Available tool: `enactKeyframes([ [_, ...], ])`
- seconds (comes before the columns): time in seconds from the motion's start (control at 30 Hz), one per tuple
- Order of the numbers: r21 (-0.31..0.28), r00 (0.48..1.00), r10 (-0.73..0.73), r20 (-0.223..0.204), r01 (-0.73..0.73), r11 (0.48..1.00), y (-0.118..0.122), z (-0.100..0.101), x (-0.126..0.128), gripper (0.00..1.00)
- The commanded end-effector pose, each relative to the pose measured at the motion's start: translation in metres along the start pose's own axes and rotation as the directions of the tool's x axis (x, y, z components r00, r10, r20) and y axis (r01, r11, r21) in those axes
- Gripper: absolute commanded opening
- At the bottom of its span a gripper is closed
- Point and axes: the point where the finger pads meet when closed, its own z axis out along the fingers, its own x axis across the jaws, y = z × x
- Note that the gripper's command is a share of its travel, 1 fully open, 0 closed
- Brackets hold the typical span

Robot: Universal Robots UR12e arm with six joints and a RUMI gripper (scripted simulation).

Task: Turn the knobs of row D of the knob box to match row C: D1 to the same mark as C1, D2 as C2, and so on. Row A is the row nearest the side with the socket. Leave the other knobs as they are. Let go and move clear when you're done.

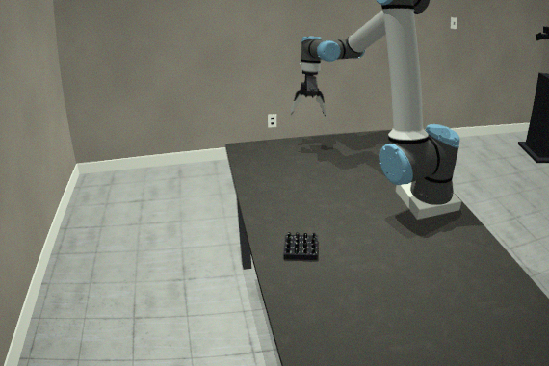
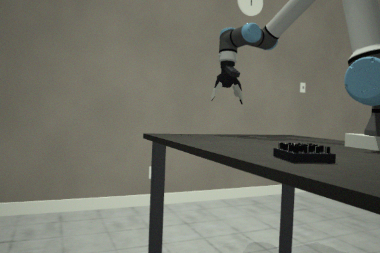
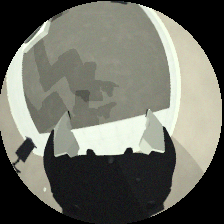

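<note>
The black knob box [image 1: 300,257] [image 2: 313,159] lies flat on the dark table, near the table's left edge in the top view. Several upright black knobs stand on it in a grid. Their marks, the row letters and the socket are too small to make out. My gripper [image 1: 308,114] [image 2: 227,102] [image 3: 107,110] is open, with nothing between its wide-spread jaws. It points down and hangs high above the table's far end, well away from the box. In the wrist view, only a dark sliver shows at the top rim; I cannot tell if it is the box.
The dark table [image 1: 366,291] [image 2: 233,148] carries the arm's pale base block [image 1: 435,210] [image 2: 358,141], which stands behind and to the right of the box in the top view. A wall is behind the table's far end. A black stand [image 1: 538,117] is on the floor at the right.
</note>
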Motion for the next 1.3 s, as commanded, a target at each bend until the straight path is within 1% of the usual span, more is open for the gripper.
enactKeyframes([
  [0.0,-0.001,1.0,0.0,-0.001,0.0,1.0,0.0,-0.001,0.0,1.0],
  [0.8,-0.003,1.0,0.004,-0.001,-0.004,1.0,-0.001,-0.001,0.002,1.0],
  [1.1,-0.004,1.0,0.025,0.002,-0.025,1.0,-0.009,0.001,0.01,1.0],
  [1.27,-0.006,0.998,0.055,0.006,-0.055,0.998,-0.022,0.005,0.021,1.0],
])
